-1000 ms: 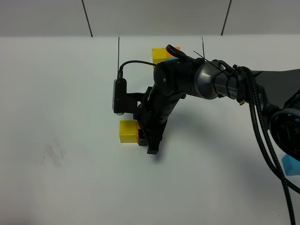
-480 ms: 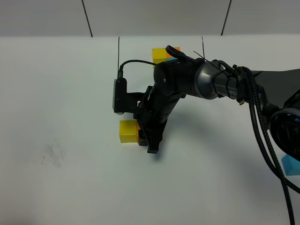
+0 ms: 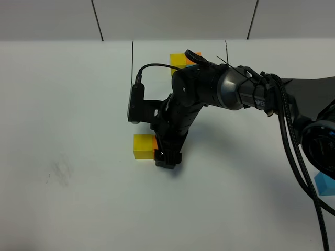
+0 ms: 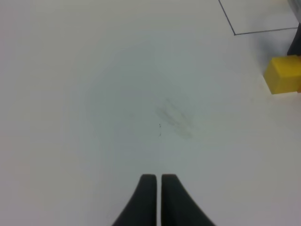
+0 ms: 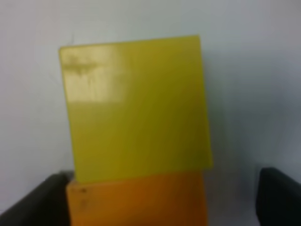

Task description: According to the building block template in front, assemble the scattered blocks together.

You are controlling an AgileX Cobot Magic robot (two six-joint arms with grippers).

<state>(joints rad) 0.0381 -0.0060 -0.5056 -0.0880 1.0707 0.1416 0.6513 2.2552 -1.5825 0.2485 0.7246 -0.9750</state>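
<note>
Yellow cube (image 3: 142,146) and orange cube (image 3: 155,142) sit flush side by side near the middle of the white table (image 3: 63,104), which looks like the first joint of the build. Pairing these two colours agrees with what shows of the template (image 3: 178,61), which stands at the middle of the table's far edge inside a thin black frame (image 3: 132,52). The arm hides part of it.

The right gripper (image 3: 166,158) reaches across and stands low over the orange cube, probably so that the cube lands tight against its yellow neighbour. In the right wrist view its jaws are wide apart with the orange cube between them. One finger (image 5: 278,193) has a clear gap of bare table beside it. The other is at the cube's edge, and I cannot tell if it touches. Nothing is clamped.

The blue cube (image 3: 325,184) lies alone near the table's right edge, well apart from the pair, so by my reading it is the piece left to fetch.

The left gripper (image 4: 158,197) hangs over bare table near a grey smudge (image 4: 174,115), jaws pressed together on nothing, out of the way.
</note>
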